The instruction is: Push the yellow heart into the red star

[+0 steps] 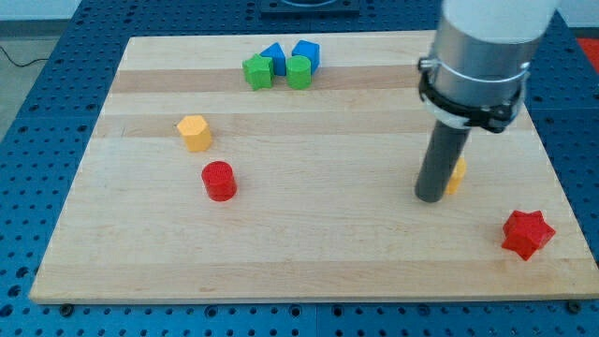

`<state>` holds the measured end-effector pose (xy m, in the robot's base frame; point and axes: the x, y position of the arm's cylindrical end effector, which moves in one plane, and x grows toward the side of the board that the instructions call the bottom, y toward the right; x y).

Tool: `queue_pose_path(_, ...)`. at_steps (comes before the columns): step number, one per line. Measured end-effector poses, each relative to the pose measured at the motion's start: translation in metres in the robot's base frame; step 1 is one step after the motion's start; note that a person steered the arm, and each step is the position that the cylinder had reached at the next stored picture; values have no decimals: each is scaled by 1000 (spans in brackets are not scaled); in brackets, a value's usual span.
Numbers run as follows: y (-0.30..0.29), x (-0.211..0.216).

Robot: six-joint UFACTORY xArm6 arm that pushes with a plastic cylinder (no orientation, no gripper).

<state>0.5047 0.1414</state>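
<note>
The red star [527,233] lies near the board's lower right corner. A yellow block [457,175], mostly hidden behind my rod, sits right of centre; its shape cannot be made out. My tip [430,197] rests on the board just left of that yellow block, touching or nearly touching it. The red star is to the lower right of the tip and the yellow block, well apart from both.
A yellow hexagon block [195,133] and a red cylinder [219,181] sit at the left. Two green blocks [258,71] [299,71] and two blue blocks [273,56] [306,52] cluster at the top centre. The wooden board [309,262] lies on a blue perforated table.
</note>
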Motion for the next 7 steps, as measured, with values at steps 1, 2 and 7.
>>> queue_pose_path(1, -56, 0)
queue_pose_path(2, -93, -20)
queue_pose_path(7, 13, -45)
